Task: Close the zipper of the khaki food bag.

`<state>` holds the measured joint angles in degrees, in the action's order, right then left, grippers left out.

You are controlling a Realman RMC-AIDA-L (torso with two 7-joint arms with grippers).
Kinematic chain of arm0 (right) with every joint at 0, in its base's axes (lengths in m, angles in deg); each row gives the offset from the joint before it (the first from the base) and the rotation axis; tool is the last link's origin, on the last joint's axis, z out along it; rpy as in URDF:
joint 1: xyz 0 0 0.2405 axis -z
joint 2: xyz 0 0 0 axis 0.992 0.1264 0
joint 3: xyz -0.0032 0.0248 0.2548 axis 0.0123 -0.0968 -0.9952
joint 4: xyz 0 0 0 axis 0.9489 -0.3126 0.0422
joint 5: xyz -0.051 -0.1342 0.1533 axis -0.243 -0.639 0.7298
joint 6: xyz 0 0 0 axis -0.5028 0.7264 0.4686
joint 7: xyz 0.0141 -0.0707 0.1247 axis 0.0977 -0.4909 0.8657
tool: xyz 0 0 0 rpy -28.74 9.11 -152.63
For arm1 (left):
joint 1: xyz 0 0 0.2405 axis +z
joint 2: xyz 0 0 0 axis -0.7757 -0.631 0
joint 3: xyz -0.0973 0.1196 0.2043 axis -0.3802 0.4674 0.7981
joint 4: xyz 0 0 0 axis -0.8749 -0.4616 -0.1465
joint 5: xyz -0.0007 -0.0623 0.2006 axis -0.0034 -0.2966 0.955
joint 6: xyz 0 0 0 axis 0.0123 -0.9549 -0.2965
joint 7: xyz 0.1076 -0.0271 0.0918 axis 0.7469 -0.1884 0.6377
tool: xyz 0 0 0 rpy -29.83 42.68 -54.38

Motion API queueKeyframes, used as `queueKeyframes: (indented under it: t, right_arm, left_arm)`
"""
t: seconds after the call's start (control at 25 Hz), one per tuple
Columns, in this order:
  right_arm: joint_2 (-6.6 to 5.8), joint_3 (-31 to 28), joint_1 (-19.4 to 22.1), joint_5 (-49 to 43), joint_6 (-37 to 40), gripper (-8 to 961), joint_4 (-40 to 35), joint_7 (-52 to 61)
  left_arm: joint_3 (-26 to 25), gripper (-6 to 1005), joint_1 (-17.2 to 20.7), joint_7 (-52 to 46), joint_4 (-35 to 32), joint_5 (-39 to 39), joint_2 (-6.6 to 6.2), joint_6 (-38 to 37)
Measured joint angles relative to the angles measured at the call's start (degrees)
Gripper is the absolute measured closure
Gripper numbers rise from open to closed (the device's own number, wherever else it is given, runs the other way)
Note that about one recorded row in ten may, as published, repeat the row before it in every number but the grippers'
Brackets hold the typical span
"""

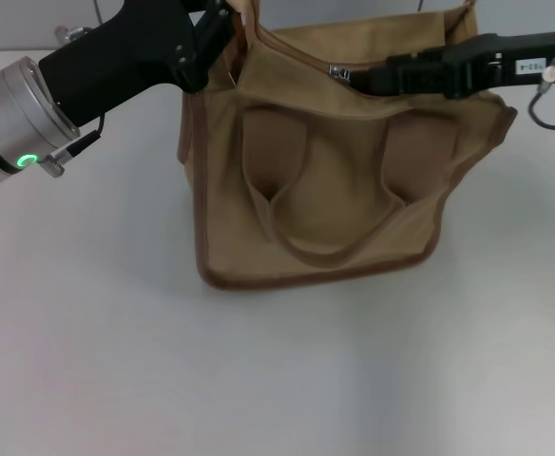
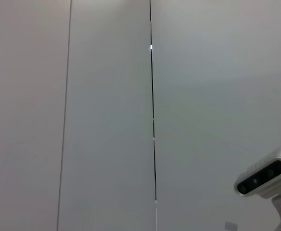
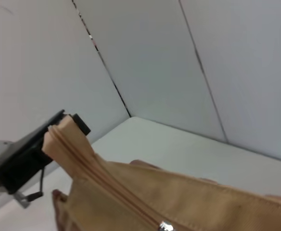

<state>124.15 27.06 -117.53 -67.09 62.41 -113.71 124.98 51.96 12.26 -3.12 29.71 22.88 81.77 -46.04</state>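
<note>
The khaki food bag (image 1: 315, 190) stands upright, its top corner pinched by the left gripper (image 1: 222, 33). The zipper (image 1: 338, 71) slider sits just beside the right gripper (image 1: 368, 78).

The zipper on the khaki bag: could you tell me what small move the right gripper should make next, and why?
Probably pull the slider further along the zipper toward the left gripper. The right gripper sits at the slider, part-way along the top of the khaki food bag, while the left gripper pinches the far corner taut.

Left hand (image 1: 222, 30) fingertips behind bag (image 1: 315, 190)
</note>
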Motion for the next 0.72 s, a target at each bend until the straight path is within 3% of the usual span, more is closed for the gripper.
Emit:
queueKeyframes:
  t: [0.08,0.48,0.72]
  right_arm:
    - [0.16,3.6,-0.1,-0.3,-3.0,576,0.1,-0.6]
    - [0.52,13.5,-1.5,-2.9,-6.9,588,0.1,0.0]
    - [0.65,14.9,-1.5,-2.5,-6.7,608,-2.2,-1.5]
  left_arm:
    - [0.1,960,0.0,0.0,0.0,0.0,0.0,0.0]
    - [0.0,960,-0.1,0.0,0.0,0.0,0.01,-0.6]
    - [0.1,960,-0.2,0.0,0.0,0.0,0.05,-1.1]
